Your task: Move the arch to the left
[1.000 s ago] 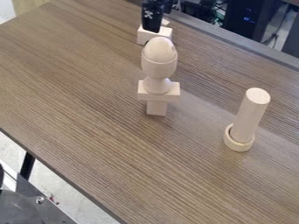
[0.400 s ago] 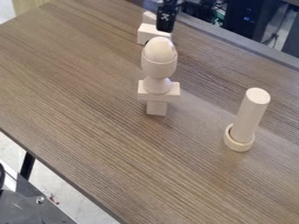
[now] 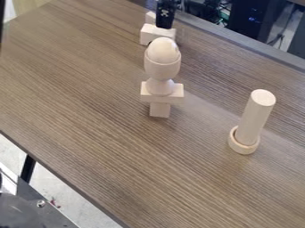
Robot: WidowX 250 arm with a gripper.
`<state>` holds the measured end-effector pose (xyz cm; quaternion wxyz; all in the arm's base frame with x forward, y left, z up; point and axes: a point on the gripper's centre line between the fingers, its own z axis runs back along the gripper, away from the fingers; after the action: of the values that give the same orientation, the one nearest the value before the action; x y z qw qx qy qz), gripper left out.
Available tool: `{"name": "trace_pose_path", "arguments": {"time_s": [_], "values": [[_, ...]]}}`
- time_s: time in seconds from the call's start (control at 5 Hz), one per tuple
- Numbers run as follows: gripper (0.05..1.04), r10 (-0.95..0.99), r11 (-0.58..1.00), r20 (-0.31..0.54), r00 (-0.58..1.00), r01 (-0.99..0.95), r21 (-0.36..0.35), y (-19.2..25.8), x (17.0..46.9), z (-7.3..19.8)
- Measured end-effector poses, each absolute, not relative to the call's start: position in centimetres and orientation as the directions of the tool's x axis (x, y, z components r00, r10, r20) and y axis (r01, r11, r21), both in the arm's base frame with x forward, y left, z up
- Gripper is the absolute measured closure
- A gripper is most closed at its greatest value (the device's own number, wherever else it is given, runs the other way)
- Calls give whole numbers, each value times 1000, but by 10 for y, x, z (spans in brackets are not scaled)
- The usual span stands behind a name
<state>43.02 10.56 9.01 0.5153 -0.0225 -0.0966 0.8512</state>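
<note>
At the top of the camera view the black gripper [image 3: 166,15] hangs down at the far side of the table, over or just behind the arch. How its two fingers stand cannot be made out. The arch [image 3: 156,34] is a pale wooden block near the far edge; its lower part is partly hidden behind the rounded top of the wooden stack. Whether gripper and arch touch cannot be told.
A stack with an egg-shaped top [image 3: 162,67] stands in front of the arch. Another pale block [image 3: 150,18] lies behind the arch. At the right a cylinder [image 3: 257,116] leans in a wooden ring [image 3: 243,143]. Everything rests on the brown table [image 3: 89,111].
Across the earlier frames the gripper went right, then slightly back left and up. A dark shape has come in at the upper left edge. The arch and the other wooden pieces stayed put.
</note>
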Motion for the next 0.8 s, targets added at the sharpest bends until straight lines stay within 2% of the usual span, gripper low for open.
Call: {"name": "trace_pose_path", "arguments": {"time_s": [0.8], "values": [[85, 862, -490, 71, -502, -861, -137, 128, 431, 76]]}}
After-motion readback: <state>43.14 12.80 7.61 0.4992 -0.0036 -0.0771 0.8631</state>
